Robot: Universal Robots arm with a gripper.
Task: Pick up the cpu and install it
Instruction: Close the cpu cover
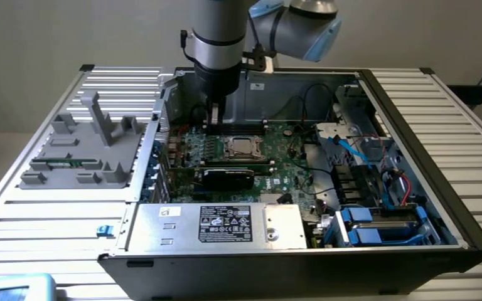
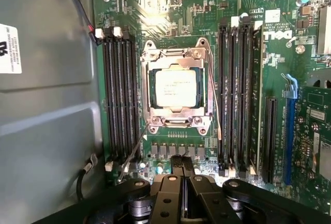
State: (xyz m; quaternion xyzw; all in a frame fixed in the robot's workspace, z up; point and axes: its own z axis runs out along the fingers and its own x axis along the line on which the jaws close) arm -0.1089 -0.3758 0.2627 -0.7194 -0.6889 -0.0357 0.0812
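Gripper (image 2: 182, 163) closed, empty, near cpu (image 2: 176, 88) seated in socket (image 2: 155, 54).

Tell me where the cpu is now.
The cpu lies in the motherboard socket between two banks of memory slots, near the exterior view's centre.

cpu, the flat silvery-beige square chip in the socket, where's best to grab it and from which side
Probably two opposite thin edges of the flat square silvery-beige cpu, coming straight down from above. It lies flat, face-up, in the silver metal socket frame, so its top offers no handle, and long black memory slots on both sides hinder a sideways approach.
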